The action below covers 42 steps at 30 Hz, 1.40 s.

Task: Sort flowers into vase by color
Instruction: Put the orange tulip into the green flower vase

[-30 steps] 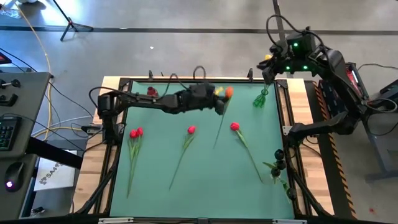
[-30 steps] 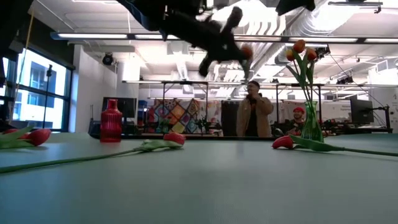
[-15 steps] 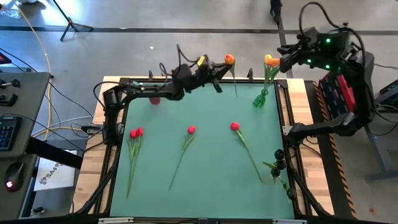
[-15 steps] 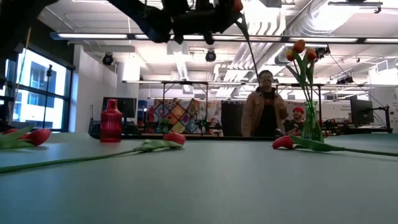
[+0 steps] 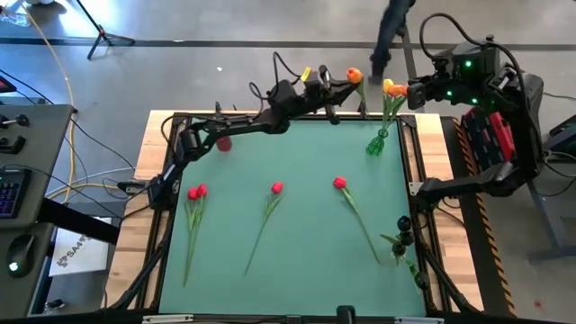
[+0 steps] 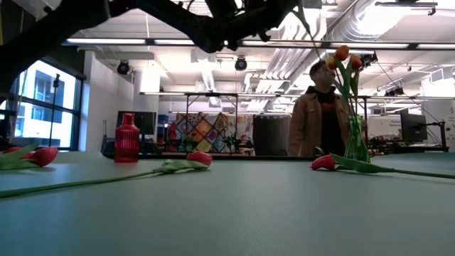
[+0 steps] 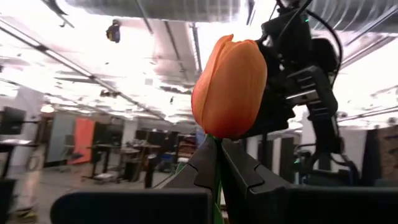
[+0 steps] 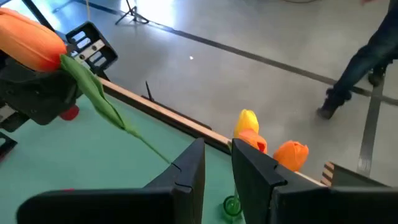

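Orange tulip [image 5: 355, 75] is pinched just under its head by the left claw [image 7: 217, 163], raised above the bench's [image 5: 297, 225] far edge beside the green vase [image 5: 378, 142]; the left arm stretches long toward that vase. Its stem hangs down and away from the head, ending by the right claw [image 8: 216, 163], whose fingers stand slightly apart on nothing, above the vase. Three tulips already stand upright in the vase. Four red tulips [image 5: 275, 188] lie flat nearer, heads pointing to the far edge.
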Available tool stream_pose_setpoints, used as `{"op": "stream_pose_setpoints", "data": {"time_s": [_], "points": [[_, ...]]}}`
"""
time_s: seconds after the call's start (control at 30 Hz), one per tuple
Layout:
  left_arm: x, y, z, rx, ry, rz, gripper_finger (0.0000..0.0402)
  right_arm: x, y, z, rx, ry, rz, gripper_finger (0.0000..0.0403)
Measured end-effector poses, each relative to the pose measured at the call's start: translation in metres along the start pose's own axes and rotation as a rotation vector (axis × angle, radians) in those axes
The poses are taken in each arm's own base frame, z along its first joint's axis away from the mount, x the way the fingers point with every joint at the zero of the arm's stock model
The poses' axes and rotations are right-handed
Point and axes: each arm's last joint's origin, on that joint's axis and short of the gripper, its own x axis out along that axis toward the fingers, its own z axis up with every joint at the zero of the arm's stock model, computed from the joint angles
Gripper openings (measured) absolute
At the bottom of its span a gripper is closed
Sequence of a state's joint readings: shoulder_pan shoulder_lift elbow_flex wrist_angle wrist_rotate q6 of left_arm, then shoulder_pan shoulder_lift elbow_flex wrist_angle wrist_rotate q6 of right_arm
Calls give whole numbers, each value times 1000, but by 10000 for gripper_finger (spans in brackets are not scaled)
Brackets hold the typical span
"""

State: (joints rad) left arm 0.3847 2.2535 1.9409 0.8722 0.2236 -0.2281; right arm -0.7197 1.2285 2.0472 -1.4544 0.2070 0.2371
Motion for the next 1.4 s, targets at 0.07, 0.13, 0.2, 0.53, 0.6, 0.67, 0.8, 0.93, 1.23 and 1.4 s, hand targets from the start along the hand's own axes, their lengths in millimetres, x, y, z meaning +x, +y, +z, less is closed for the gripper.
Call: {"op": "stream_pose_setpoints", "data": {"time_s": [0.07,0.13,0.2,0.53,0.6,0.67,0.8,0.93,1.23,1.4], "points": [[5,2,-4,-6,-15,-9,0,-1,0,-1,10,1,0,69],[9,4,-9,-21,-23,-14,0,-2,-1,-1,17,4,-1,69],[12,4,-14,-26,-28,-19,0,-2,-1,-2,19,8,-2,69],[12,7,-45,-32,13,-10,0,-2,-1,-2,25,15,-3,69],[11,7,-47,-32,15,-7,0,-2,-1,-2,25,15,-4,69],[11,8,-47,-12,18,-1,0,-2,-1,-2,25,15,-4,69],[11,6,-50,18,13,1,0,-2,-1,-3,31,19,-3,69],[12,5,-50,18,12,4,0,-2,-1,-3,31,20,0,69],[13,-3,-51,28,8,-4,0,1,0,-3,53,40,22,69],[17,-5,-36,-110,-65,-23,0,10,4,-4,-97,113,61,69]]}}
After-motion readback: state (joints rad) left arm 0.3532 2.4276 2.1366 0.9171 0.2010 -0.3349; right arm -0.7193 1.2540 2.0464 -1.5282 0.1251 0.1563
